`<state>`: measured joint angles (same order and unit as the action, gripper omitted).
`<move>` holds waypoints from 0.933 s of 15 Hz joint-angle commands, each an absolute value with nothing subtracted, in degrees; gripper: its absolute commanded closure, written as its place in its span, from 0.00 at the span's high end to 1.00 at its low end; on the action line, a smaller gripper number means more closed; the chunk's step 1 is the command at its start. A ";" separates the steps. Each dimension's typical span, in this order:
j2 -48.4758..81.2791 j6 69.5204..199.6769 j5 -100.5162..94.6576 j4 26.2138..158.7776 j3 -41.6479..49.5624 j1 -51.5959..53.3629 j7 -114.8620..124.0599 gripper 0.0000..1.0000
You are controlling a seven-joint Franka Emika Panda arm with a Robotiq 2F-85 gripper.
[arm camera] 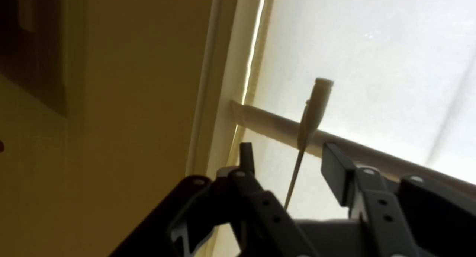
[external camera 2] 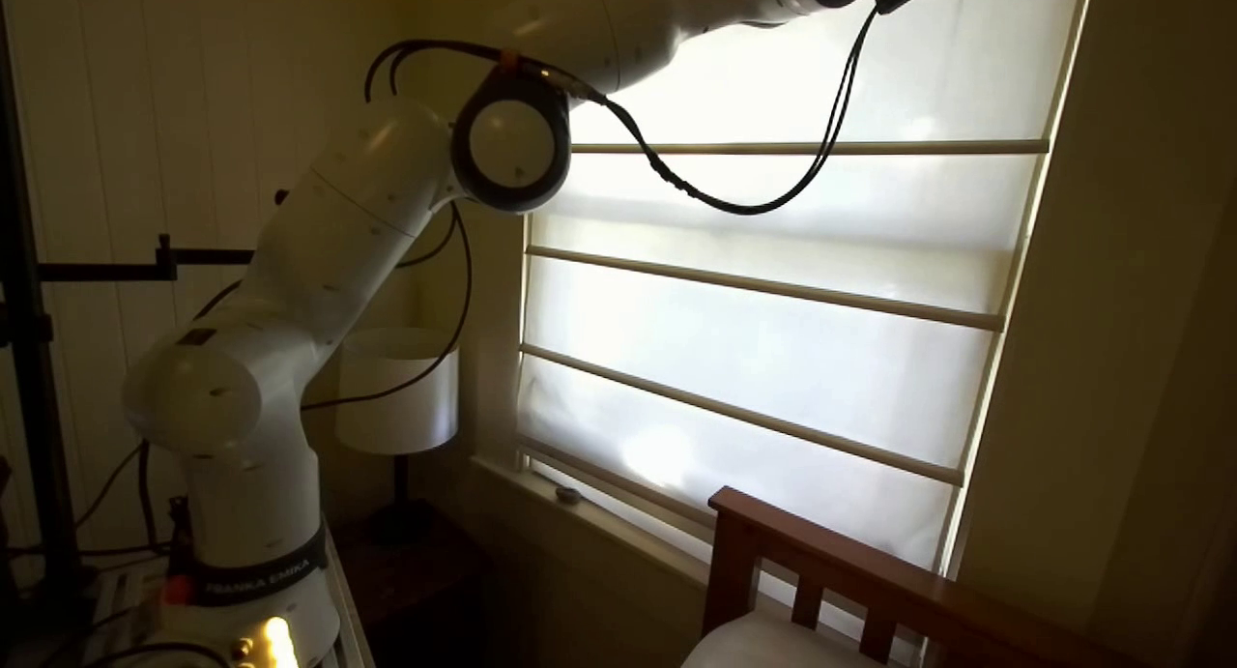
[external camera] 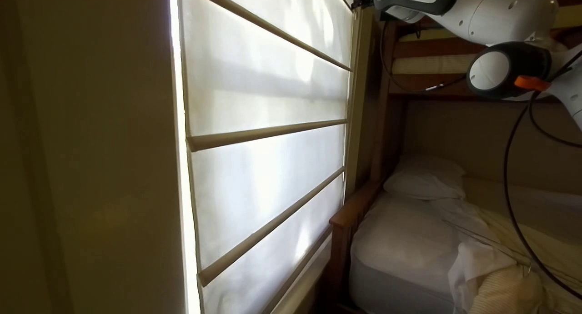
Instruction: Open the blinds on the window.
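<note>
While the jaws stand wide apart, a thin string [arm camera: 295, 175] shows between them in the wrist view, its little knob [arm camera: 319, 100] at one o'clock from them. The pale blinds [external camera: 268, 82] hang down near the sill [external camera 2: 618, 531] in both exterior views. In an exterior view a bed [external camera: 404, 236] lies at four o'clock from the blinds.
</note>
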<state>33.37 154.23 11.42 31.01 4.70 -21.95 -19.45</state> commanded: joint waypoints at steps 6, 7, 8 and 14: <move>29.91 151.84 8.39 31.98 9.91 -19.50 -13.04 0.00; 29.59 151.48 8.22 32.13 10.70 -19.29 -12.14 0.00; 29.39 151.17 8.11 32.29 11.56 -19.07 -11.13 0.00; 28.27 147.36 9.19 32.90 13.34 -18.40 -8.93 0.00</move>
